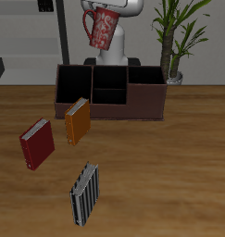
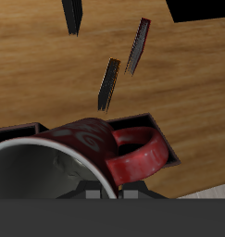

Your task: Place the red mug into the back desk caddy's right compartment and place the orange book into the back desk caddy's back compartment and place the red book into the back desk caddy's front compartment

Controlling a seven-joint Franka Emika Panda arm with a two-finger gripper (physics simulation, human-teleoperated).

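Round, pale-speckled red mug (image 1: 102,31) clamped in the tool (image 1: 105,11) (glossy handle (image 2: 137,157) curved).

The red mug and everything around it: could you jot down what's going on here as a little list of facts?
red mug: held up in the air above the back desk caddy, rim gripped
gripper: shut on the mug's rim
back desk caddy: on the table, every section visible looks empty
orange book: standing on the table in front of the caddy
red book: standing beside the orange book, nearer the table's front edge
striped book: standing closest to the front edge
potted plant: behind the caddy
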